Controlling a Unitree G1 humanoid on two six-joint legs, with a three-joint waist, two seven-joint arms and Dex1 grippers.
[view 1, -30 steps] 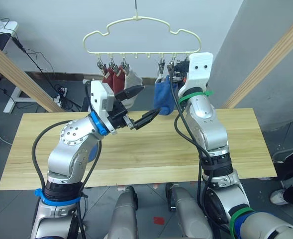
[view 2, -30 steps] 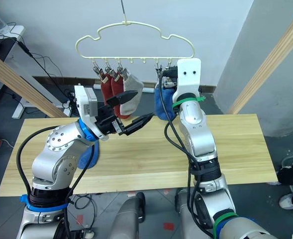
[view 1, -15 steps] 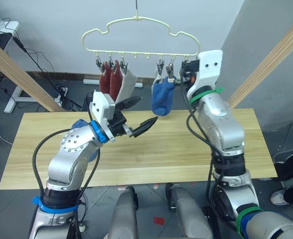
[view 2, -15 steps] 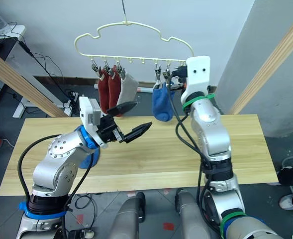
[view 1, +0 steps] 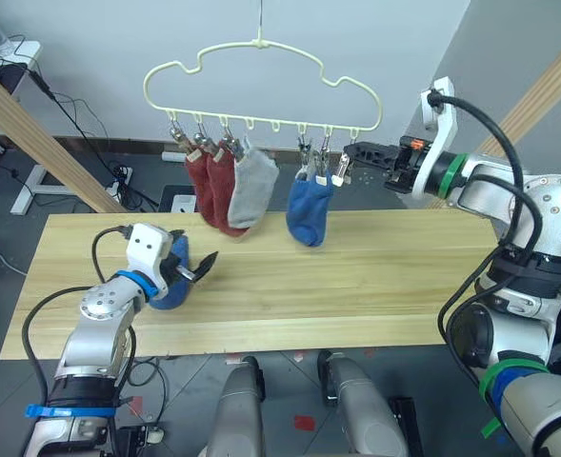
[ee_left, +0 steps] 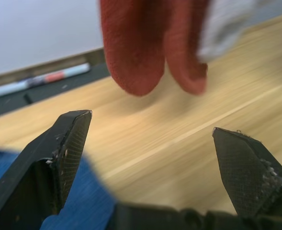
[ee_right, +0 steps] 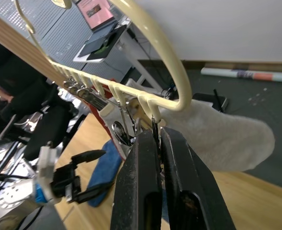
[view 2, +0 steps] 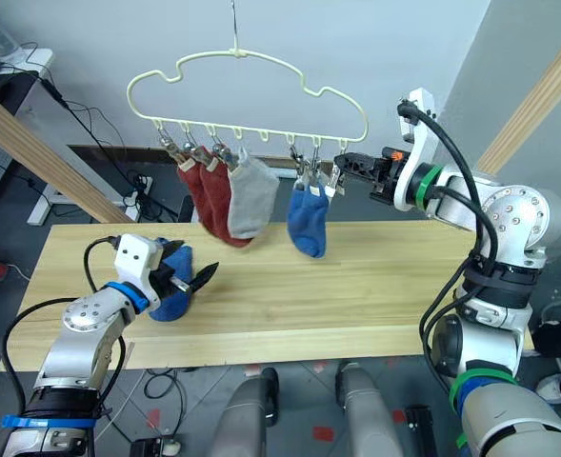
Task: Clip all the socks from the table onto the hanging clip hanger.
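My left gripper (view 1: 196,271) has dropped, jaws wide, beside the last blue sock (view 1: 170,281) below the clip hanger (view 1: 261,71); right gripper (view 1: 349,152) pinched shut.

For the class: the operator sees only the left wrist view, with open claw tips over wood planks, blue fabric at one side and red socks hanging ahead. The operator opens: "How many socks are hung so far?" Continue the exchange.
Observer: Five. Two red socks, two grey socks and a hung blue sock are clipped along the clip hanger.
Operator: Where is the other claw?
Observer: The right claw is up at the hanger's right-end clips, fingers close together. I can't tell if it pinches one.
Operator: Is that blue fabric the last sock down here?
Observer: It is a loose blue sock beside your open left claw, and the one sock I see on the table.
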